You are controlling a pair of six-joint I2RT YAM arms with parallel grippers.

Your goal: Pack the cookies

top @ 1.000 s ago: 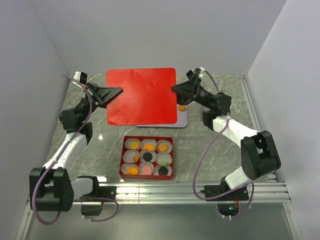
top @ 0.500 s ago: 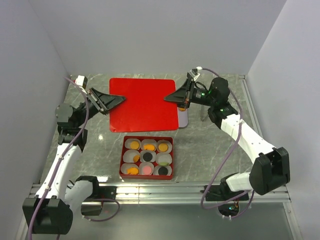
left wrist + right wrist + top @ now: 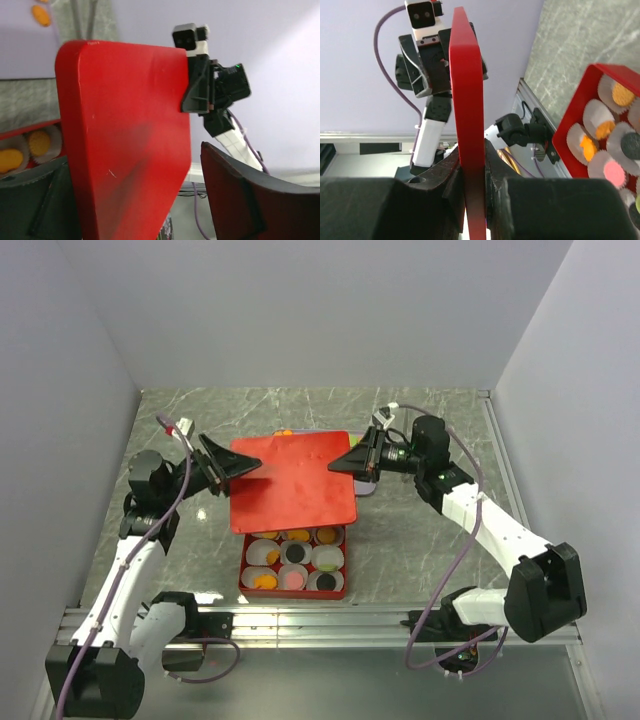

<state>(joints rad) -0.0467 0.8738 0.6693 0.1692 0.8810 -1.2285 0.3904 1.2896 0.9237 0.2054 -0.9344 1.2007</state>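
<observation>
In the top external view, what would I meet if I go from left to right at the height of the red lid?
left gripper, jaws open around the lid's left edge → red lid → right gripper, jaws shut on its right edge

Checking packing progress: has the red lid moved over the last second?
Yes. The lid has been lowered toward the box, and its near edge now overlaps the box's far edge.
</observation>
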